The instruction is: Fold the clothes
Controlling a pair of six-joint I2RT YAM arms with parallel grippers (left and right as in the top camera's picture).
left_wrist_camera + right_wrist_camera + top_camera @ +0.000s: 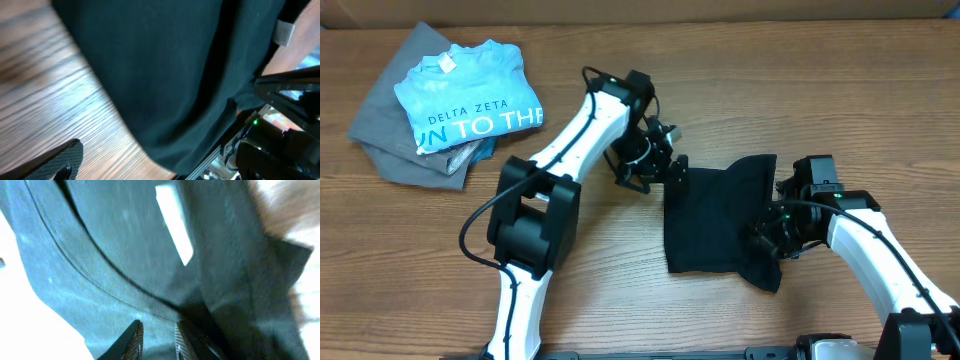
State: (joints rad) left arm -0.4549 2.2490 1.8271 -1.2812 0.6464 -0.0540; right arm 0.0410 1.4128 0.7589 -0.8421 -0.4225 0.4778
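Observation:
The black T-shirt (718, 215) lies folded into a rough rectangle on the wooden table, right of centre. My left gripper (665, 170) is at the shirt's upper left corner. In the left wrist view the shirt (170, 70) fills the top with its white tag (283, 32), and one finger (60, 160) hangs over bare wood, open and empty. My right gripper (770, 240) is at the shirt's right edge. In the right wrist view its fingers (156, 340) are close together with the shirt's fabric (115, 255) between them, near the neck tag (172, 222).
A light blue T-shirt with white lettering (470, 95) lies on a grey garment (395, 140) at the back left of the table (620, 290). The two arms stand near the front edge.

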